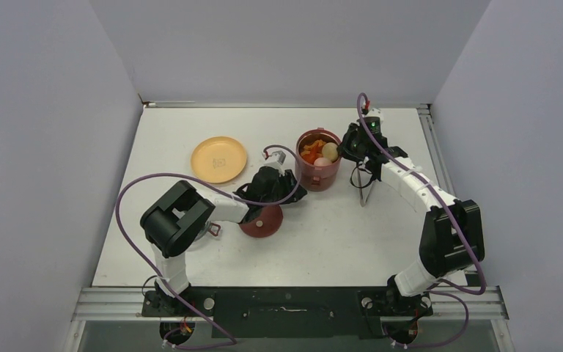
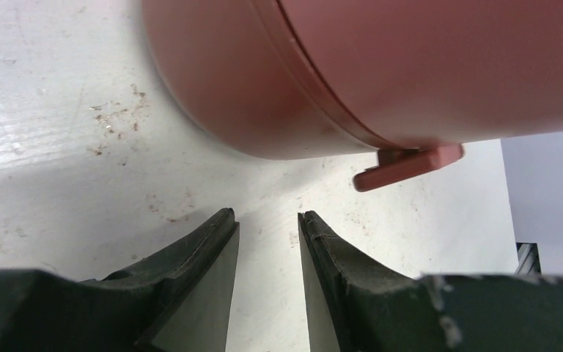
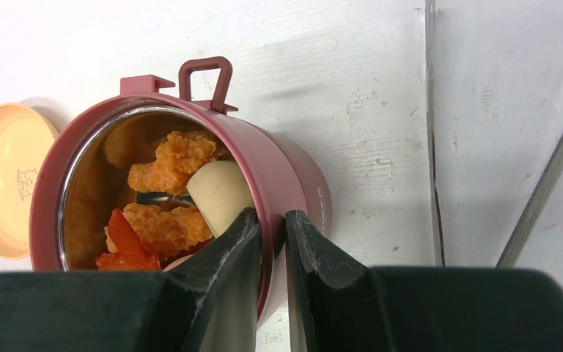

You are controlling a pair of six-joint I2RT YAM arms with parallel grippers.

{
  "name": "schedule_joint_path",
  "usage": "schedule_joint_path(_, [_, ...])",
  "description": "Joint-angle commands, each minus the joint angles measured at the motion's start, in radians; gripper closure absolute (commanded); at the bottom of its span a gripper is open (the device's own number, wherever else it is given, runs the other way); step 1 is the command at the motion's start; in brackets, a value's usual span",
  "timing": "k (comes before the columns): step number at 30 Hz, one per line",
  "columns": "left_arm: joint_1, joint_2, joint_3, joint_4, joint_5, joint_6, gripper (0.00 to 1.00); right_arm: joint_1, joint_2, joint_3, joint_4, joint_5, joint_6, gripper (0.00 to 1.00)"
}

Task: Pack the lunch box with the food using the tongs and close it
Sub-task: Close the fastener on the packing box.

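Observation:
The maroon lunch box (image 1: 318, 169) stands uncovered at mid-table with food (image 1: 314, 152) in it. In the right wrist view, orange crumbed pieces (image 3: 168, 224), red bits (image 3: 121, 235) and a whitish egg-like piece (image 3: 220, 194) fill its steel inside. My right gripper (image 3: 271, 217) is shut on the box's right wall (image 3: 293, 169), one finger inside and one outside. My left gripper (image 2: 267, 216) is open over bare table, just short of the box's lower wall (image 2: 264, 88) and its side handle (image 2: 410, 161). The silver tongs (image 1: 366, 185) lie on the table right of the box, held by neither gripper.
A shallow yellow-orange plate (image 1: 219, 159) sits left of the box. A flat maroon round piece (image 1: 262, 221) lies by the left arm's wrist. The tongs' two arms (image 3: 431, 147) run along the table close beside my right gripper.

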Motion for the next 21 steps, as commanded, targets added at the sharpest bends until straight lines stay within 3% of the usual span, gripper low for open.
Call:
schedule_joint_path(1, [-0.009, -0.056, 0.014, 0.100, 0.010, -0.003, 0.63, 0.016, -0.010, -0.024, -0.047, 0.003, 0.016, 0.95])
schedule_joint_path(21, [-0.033, -0.015, 0.088, 0.123, 0.041, -0.009, 0.63, 0.022, -0.018, -0.026, -0.033, 0.007, 0.016, 0.95])
